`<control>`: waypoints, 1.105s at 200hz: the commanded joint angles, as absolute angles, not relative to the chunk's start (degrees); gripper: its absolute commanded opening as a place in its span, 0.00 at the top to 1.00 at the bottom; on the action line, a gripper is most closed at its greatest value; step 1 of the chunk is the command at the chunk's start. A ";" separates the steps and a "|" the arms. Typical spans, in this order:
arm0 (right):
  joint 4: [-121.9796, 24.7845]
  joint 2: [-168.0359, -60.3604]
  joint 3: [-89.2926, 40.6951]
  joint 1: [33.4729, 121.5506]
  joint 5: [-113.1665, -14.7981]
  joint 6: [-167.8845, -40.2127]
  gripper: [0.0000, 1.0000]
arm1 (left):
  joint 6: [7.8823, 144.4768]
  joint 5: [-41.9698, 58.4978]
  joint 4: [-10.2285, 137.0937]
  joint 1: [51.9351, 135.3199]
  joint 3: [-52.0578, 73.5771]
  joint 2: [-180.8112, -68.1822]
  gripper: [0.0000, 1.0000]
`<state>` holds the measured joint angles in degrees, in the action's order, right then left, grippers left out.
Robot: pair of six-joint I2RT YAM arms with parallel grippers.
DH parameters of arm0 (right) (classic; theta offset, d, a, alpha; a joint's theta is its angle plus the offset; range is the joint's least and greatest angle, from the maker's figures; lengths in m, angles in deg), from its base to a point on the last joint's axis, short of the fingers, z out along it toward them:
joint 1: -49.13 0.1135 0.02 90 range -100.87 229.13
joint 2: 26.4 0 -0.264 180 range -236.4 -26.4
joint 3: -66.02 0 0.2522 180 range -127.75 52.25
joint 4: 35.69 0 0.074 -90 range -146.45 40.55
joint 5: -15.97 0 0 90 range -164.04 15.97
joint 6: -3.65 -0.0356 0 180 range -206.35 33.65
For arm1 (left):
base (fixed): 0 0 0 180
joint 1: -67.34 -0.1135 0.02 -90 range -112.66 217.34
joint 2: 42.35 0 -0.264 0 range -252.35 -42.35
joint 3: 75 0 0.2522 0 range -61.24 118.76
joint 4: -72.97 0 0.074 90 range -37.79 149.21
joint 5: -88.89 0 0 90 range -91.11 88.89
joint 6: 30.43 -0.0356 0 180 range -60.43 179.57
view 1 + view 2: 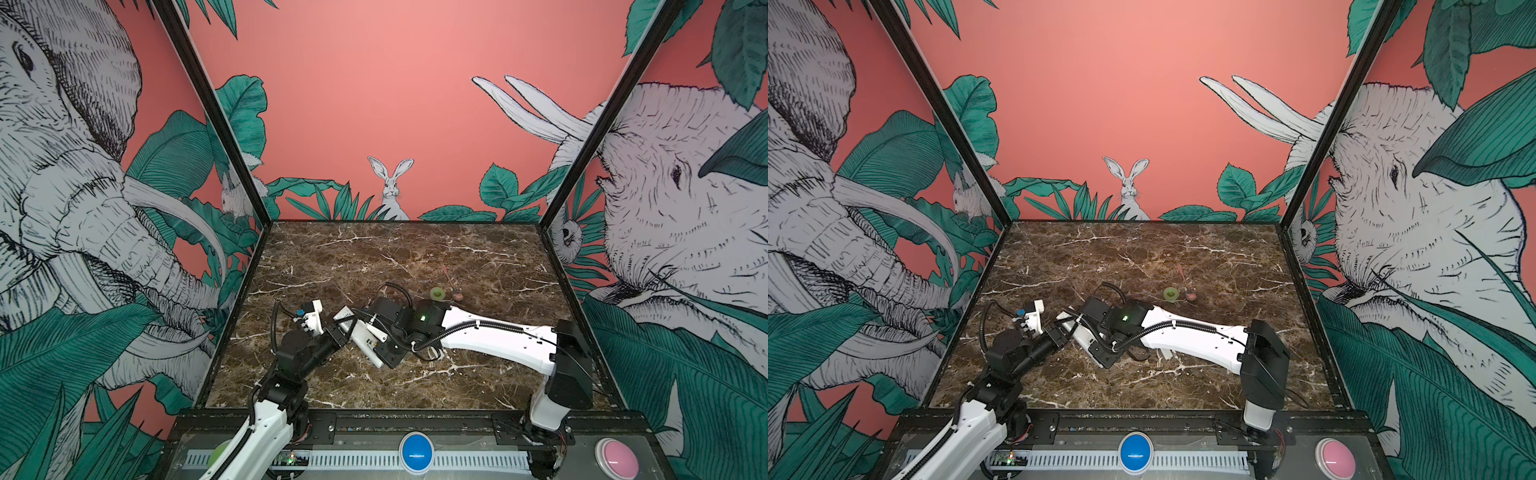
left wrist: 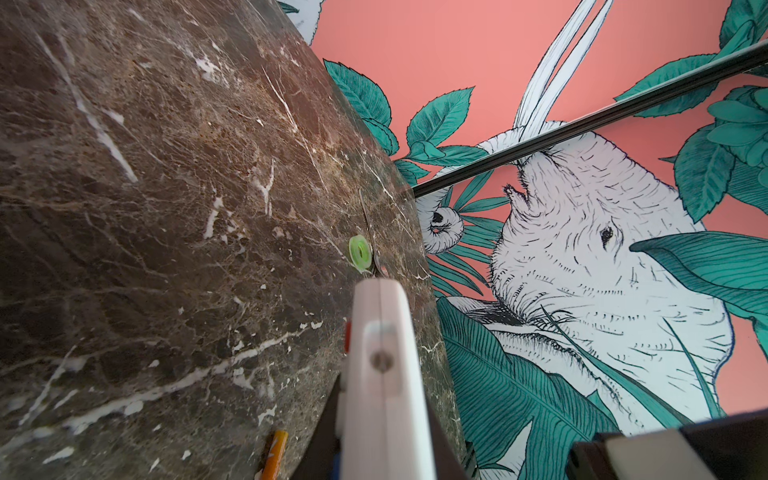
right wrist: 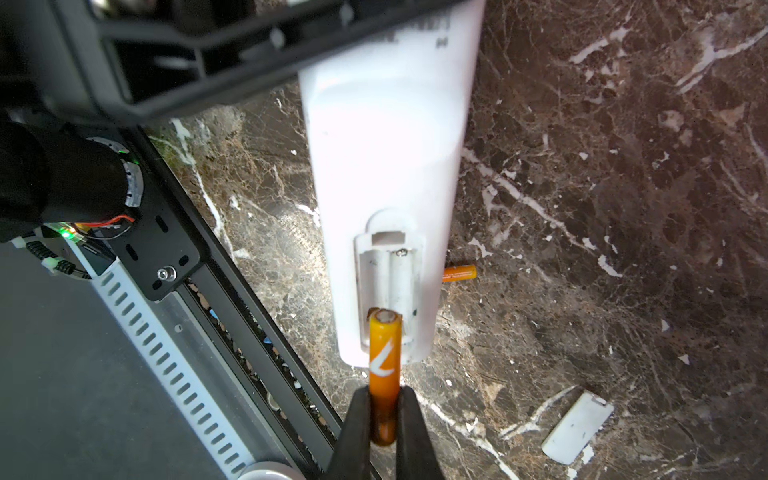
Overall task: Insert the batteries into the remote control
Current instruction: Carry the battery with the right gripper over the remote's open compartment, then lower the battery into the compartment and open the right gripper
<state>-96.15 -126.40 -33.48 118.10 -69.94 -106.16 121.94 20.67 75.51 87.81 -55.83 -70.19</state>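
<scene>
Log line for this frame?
left claw: shut on long white remote | right claw: shut on slim orange battery at open compartment

The right pincer (image 3: pixel 385 399) clamps one battery (image 3: pixel 385 357), pale end at the open compartment of the remote control (image 3: pixel 386 145); another battery (image 3: pixel 459 273) lies on the surface (image 3: pixel 623 208).

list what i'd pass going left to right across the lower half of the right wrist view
slotted white strip → battery pinched in the right gripper → loose battery on the table → white battery cover lying flat
</scene>
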 commanded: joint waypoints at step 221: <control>-92.60 -127.12 -31.56 118.30 -72.39 -108.98 1.00 | 124.53 21.30 77.31 87.59 -56.23 -67.12 1.00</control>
